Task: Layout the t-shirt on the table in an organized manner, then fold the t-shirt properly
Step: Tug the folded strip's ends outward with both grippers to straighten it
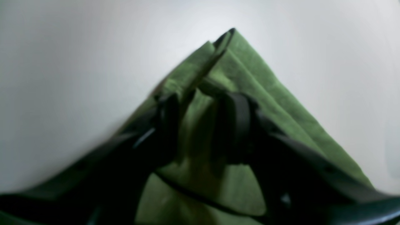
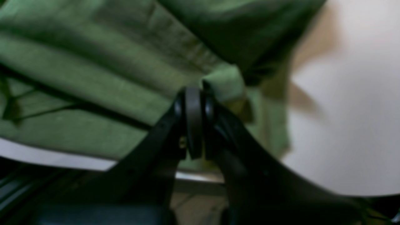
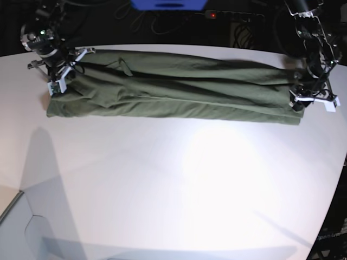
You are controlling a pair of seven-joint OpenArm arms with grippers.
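The olive-green t-shirt (image 3: 173, 92) lies stretched in a long, narrow, wrinkled band across the far part of the white table (image 3: 173, 189). At its right end in the base view, my left gripper (image 3: 298, 105) sits low over the cloth. The left wrist view shows that gripper (image 1: 201, 103) with its jaws parted, a pointed corner of the t-shirt (image 1: 250, 78) lying between and beyond them. My right gripper (image 3: 57, 86) is at the band's other end. In the right wrist view it (image 2: 195, 90) is pinched shut on a fold of the t-shirt (image 2: 93, 78).
A power strip (image 3: 233, 14) with a red light, cables and a blue object (image 3: 168, 4) sit behind the table's far edge. The table's curved edge (image 3: 339, 179) runs down the right. In the right wrist view, dark floor shows beyond the table rim (image 2: 62, 159).
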